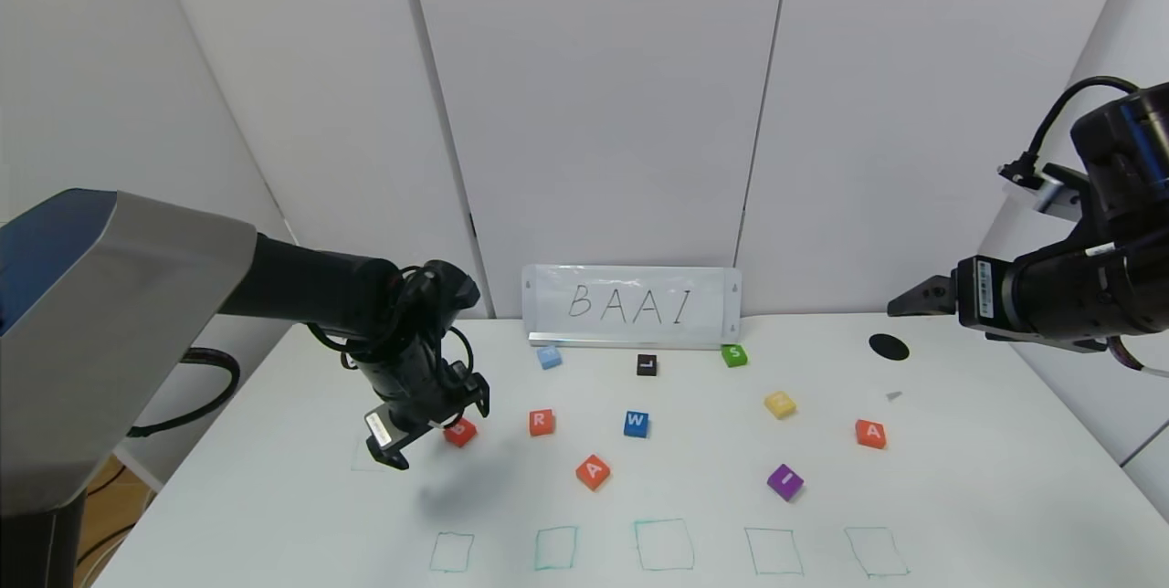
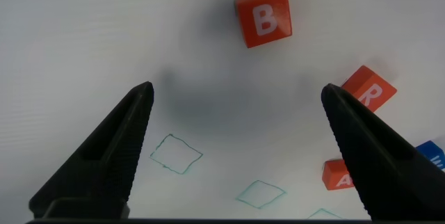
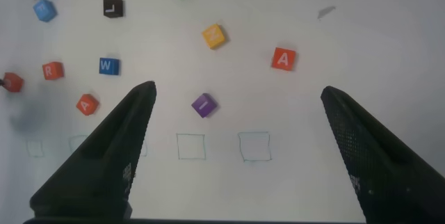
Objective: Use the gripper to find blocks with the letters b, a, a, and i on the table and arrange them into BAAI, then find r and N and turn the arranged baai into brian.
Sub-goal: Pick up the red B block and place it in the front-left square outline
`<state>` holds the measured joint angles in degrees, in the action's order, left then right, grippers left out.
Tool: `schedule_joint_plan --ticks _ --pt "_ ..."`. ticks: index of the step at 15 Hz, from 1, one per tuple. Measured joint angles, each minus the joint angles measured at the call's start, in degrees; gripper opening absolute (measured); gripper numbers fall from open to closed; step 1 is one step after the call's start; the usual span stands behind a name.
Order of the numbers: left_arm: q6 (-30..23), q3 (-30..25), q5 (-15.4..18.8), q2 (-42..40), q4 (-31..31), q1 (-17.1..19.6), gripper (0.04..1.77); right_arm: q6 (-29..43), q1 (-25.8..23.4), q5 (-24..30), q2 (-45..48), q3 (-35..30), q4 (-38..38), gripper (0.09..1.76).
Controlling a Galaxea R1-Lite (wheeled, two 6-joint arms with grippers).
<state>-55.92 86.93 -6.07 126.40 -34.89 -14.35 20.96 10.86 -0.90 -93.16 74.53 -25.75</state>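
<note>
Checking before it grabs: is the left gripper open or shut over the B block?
Open. The left gripper has its fingers spread wide apart with bare table between them; the B block lies beyond, untouched.

On the tabletop (image 1: 959, 497), a sign (image 1: 632, 306) is standing at the back. The B block (image 1: 460, 431) is lying at the left, just beside the left claw (image 1: 429, 428); the R block (image 1: 541, 422) is sitting to its right. 1 A block (image 1: 593, 471) is lying nearer the front, another A block (image 1: 870, 433) far right, with the I block (image 1: 784, 481) between them. 5 drawn squares (image 1: 664, 544) are lining the front edge.
</note>
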Motion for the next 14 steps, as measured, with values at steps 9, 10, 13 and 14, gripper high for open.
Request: schedule_joint_plan --ticks 9,10,13,14 --pt "-2.38 5.63 -0.24 5.96 -0.41 1.51 1.72 -0.05 0.02 -0.05 -0.17 -0.09 0.0 1.71" --pt "-2.49 6.18 -0.24 6.64 -0.44 1.67 1.72 -0.07 0.02 -0.07 -0.24 -0.12 0.0 1.71" --pt "-2.51 7.34 -0.24 8.18 -0.41 1.97 1.72 -0.13 0.0 -0.13 -0.46 -0.17 0.05 1.71" --pt "-2.54 7.61 -0.27 8.57 -0.46 2.04 1.72 -0.13 0.0 -0.16 -0.52 -0.17 0.05 1.71"
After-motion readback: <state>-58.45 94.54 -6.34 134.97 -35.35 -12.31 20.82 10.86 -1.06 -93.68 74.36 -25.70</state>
